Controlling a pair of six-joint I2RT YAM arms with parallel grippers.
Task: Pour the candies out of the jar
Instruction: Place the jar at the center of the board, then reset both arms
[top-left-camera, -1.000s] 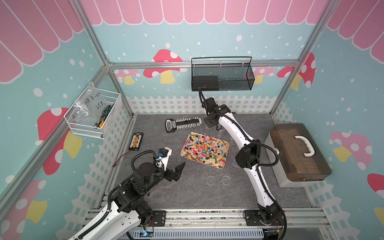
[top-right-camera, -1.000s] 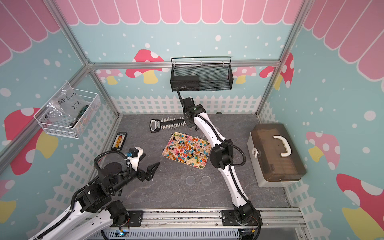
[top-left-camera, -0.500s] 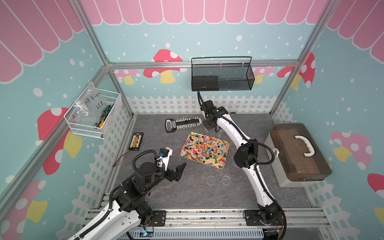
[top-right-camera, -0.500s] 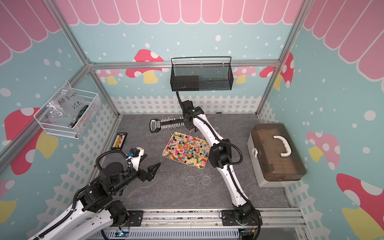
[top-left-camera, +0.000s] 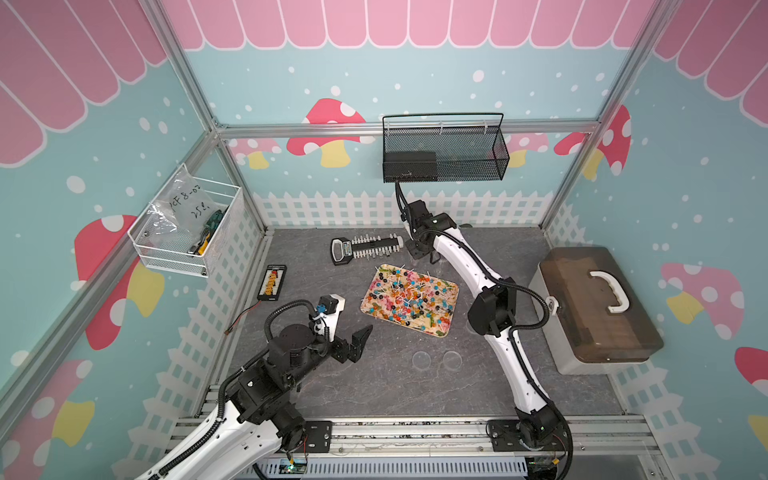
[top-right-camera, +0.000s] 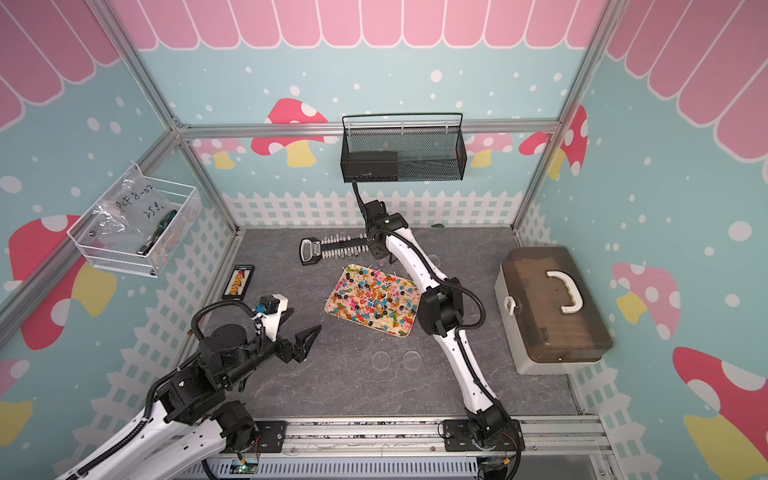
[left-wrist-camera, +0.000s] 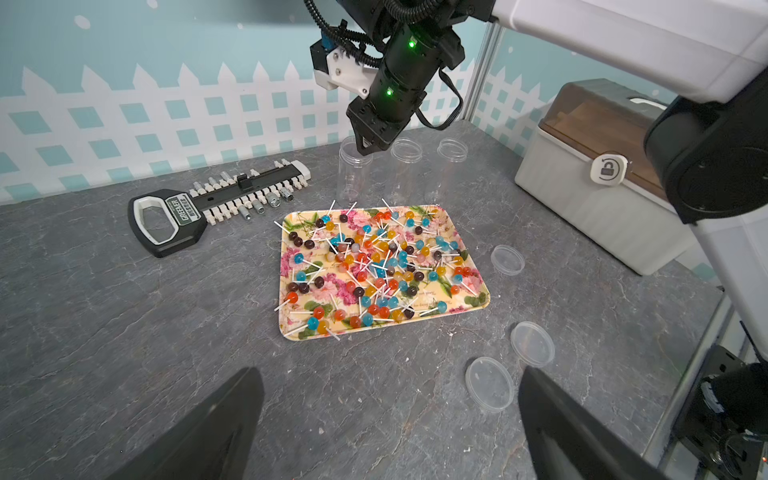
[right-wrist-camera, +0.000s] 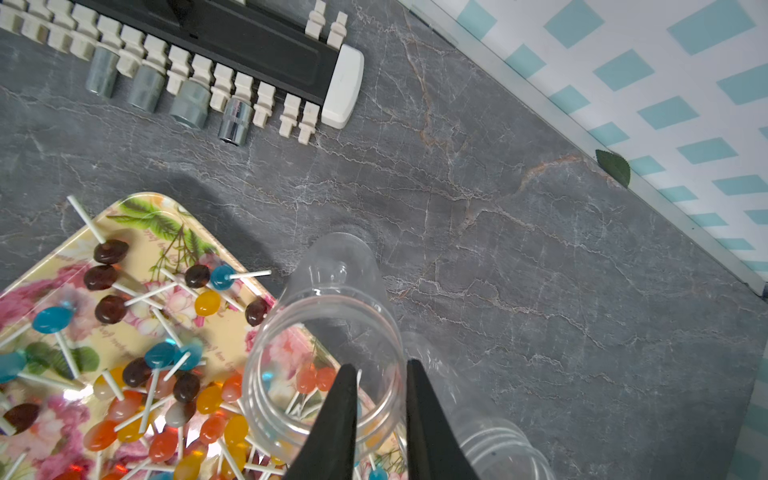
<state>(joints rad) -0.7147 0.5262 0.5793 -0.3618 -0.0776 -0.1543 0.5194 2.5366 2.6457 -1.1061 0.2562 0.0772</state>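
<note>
pour looks done: tiny multicoloured lollipop candies (top-left-camera: 409, 297) on floral rectangular tray (left-wrist-camera: 478, 299), tabletop (top-left-camera: 374, 395) centre. clear plastic jar (right-wrist-camera: 324, 332) empty, upright at tray's 12 o'clock; right claw (right-wrist-camera: 380, 365) narrowly spread astride rim. left claw (left-wrist-camera: 390, 370) wide, empty. next: lift straight off.

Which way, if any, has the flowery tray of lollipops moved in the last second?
No. The tray lies at the same spot and angle as a second ago, its far corner just short of the socket rail.
</note>
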